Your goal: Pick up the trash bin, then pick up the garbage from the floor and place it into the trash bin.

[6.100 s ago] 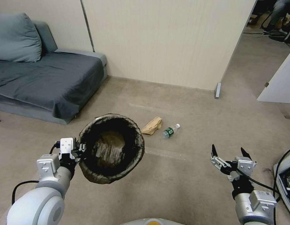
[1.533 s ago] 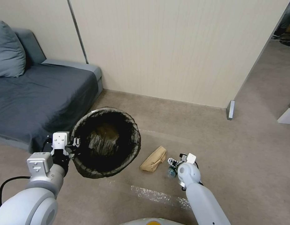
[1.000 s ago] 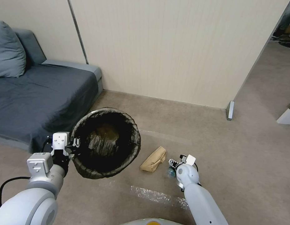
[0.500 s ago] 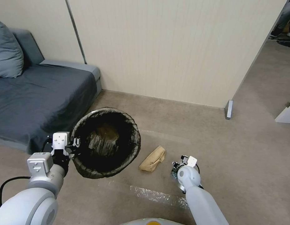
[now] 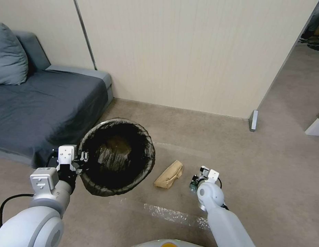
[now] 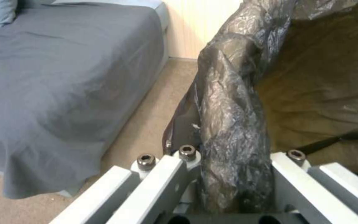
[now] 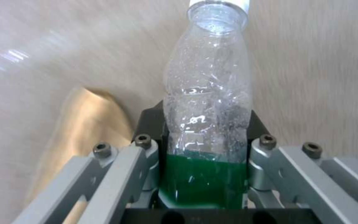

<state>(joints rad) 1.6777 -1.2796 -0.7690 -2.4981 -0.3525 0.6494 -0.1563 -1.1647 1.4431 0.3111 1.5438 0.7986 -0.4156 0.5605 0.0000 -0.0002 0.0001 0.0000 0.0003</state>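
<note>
Right end effector (image 7: pixel 206 161) grips bottle (image 7: pixel 207 102); left end effector (image 6: pixel 233 174) clamps trash bin (image 5: pixel 117 156).

A living room: grey sofa (image 5: pixel 46 103), cushion (image 5: pixel 10 55), carpet (image 5: pixel 207 137)

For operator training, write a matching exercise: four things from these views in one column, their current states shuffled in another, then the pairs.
Things
1. trash bin
2. bottle
3. paper bag
4. cushion

States
A. lying loose on the carpet
B. clamped in the right gripper
C. resting on the sofa
D. held by its lined rim in the left gripper

Pairs: 1-D, 2-B, 3-A, 4-C
</note>
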